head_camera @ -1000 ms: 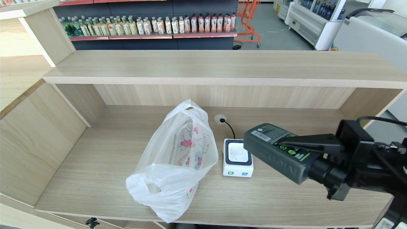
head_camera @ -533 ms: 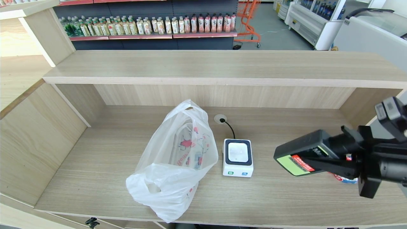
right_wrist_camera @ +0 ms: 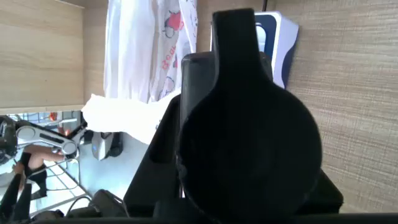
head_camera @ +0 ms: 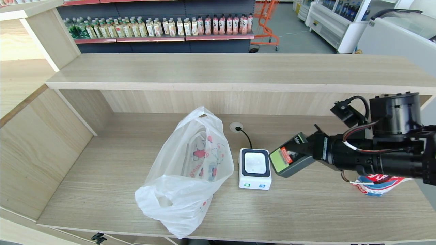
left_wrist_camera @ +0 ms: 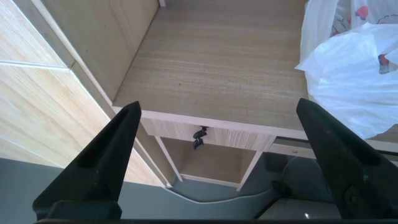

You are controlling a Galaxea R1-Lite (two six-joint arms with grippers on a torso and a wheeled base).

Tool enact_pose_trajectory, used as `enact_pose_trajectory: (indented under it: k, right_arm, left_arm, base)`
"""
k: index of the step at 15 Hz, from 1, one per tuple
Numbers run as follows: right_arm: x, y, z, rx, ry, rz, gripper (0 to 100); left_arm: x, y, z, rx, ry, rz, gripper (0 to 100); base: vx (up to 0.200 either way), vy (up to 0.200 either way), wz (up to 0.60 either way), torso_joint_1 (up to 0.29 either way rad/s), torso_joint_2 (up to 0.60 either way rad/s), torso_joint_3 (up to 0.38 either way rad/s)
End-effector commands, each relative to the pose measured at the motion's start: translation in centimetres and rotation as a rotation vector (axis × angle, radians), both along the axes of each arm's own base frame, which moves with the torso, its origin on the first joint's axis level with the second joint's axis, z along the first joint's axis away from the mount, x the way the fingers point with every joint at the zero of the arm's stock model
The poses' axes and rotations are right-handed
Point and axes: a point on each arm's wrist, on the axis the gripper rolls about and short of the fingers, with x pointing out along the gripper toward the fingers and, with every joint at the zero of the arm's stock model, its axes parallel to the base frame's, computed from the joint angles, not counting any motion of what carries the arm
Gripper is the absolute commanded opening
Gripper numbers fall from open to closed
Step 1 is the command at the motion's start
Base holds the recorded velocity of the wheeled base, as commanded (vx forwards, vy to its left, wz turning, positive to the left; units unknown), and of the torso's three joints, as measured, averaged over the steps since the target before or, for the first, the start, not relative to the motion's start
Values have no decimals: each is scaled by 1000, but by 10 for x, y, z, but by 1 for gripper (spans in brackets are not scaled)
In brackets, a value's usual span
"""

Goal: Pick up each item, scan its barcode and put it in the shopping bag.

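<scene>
My right gripper (head_camera: pixel 300 149) is shut on a dark grey box (head_camera: pixel 289 157) with a green and red label on its end. It holds the box just right of the white barcode scanner (head_camera: pixel 254 168), the labelled end tilted toward the scanner's window. In the right wrist view the box (right_wrist_camera: pixel 249 143) blocks most of the scene, with the scanner (right_wrist_camera: pixel 278 37) beyond it. The white plastic shopping bag (head_camera: pixel 187 170) slumps left of the scanner with printed items inside. My left gripper (left_wrist_camera: pixel 217 168) hangs open above the counter's front edge, near the bag (left_wrist_camera: pixel 354 74).
A red, white and blue packet (head_camera: pixel 378 180) lies on the counter (head_camera: pixel 289 211) under my right arm. The scanner's cable (head_camera: pixel 246 136) runs to a hole in the counter. A raised wooden shelf (head_camera: pixel 238 71) walls the back, and side panels close both ends.
The right arm turned the box over, then carried it left and down until its labelled end sits beside the scanner. Bag and scanner have not moved.
</scene>
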Motion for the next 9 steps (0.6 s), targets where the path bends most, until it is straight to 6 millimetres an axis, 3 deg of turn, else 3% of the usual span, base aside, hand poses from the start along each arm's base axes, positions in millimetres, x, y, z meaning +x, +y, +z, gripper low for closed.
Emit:
enact_pose_trajectory:
  k: [1, 5, 9]
  right_arm:
    - [21, 16, -29, -25, 66, 19, 0]
    - [35, 32, -47, -86, 70, 16, 0]
    - [43, 40, -50, -107, 45, 44, 0]
  left_arm:
    - [0, 0, 0, 1, 0, 1, 100]
    - [0, 0, 0, 1, 0, 1, 100]
    - [0, 0, 0, 0, 0, 1, 100]
  base:
    - [0, 0, 0, 0, 0, 0]
    - [0, 0, 0, 0, 0, 0]
    - [0, 0, 0, 0, 0, 0]
